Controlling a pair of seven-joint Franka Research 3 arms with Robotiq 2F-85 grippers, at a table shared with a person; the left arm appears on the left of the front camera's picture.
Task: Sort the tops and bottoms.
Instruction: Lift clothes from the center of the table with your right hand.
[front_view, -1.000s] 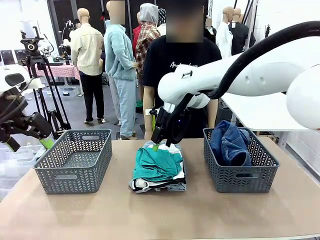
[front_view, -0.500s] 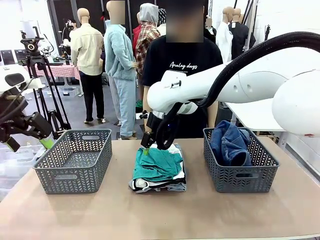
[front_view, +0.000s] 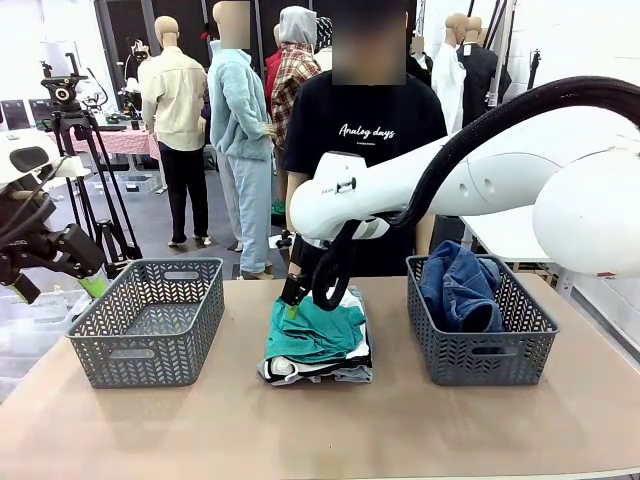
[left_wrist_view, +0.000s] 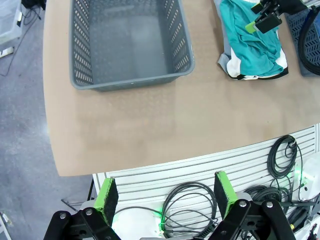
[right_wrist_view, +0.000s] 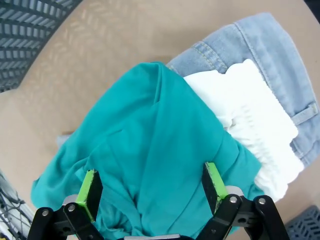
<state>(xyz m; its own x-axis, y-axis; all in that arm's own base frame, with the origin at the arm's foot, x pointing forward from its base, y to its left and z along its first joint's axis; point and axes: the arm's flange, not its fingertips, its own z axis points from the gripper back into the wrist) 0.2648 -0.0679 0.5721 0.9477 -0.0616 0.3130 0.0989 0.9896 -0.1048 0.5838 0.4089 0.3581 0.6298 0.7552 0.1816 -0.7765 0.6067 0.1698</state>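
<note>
While the right gripper (right_wrist_view: 151, 187) hovers, fingers spread apart, over the soft teal-green folded shirt (right_wrist_view: 150, 135) topping the mid-table pile right of the grey plastic lattice basket (front_view: 140, 345), it should sink straight down and pinch only that top layer, sparing the white shirt (right_wrist_view: 250, 115) beneath.

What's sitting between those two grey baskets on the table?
A pile of clothes, seen in the front view: teal shirt on top, white shirt and pale denim shorts beneath, the open right gripper over it.
</note>
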